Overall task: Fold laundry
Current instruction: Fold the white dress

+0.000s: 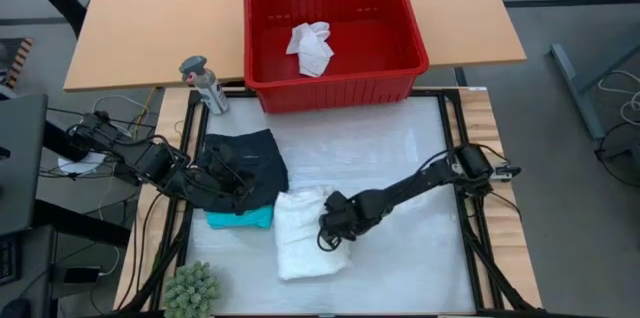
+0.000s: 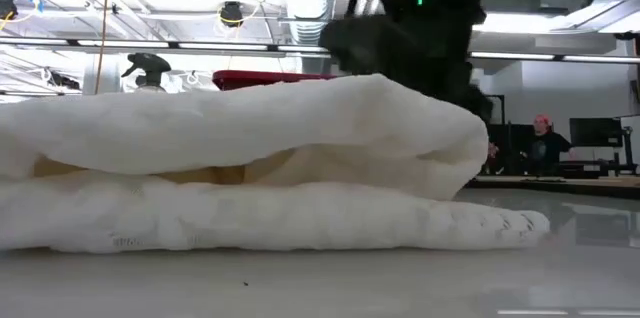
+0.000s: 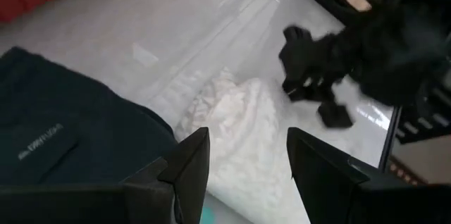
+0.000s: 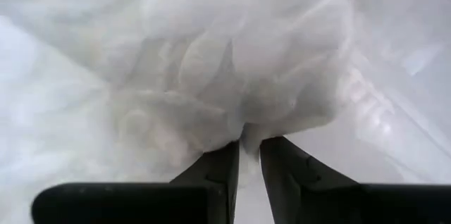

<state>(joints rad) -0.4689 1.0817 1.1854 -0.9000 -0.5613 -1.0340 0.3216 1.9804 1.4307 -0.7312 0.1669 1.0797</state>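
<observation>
High view: the right gripper [image 1: 333,226] pinches the folded white cloth garment [image 1: 305,233] near the tabletop's front edge; the left gripper [image 1: 232,190] hovers unclenched over the black shorts [image 1: 250,163].
Right wrist view: fingers [image 4: 218,171] clamp bunched white fabric [image 4: 232,76].

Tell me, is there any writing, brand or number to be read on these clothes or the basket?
Black garment: a small pale print shows in the left wrist view, too blurred to read.
White folded garment: a faint grey mark near its lower edge in the low view, too small to read.
Red basket: no text visible.
Nothing else carries legible text.
</observation>
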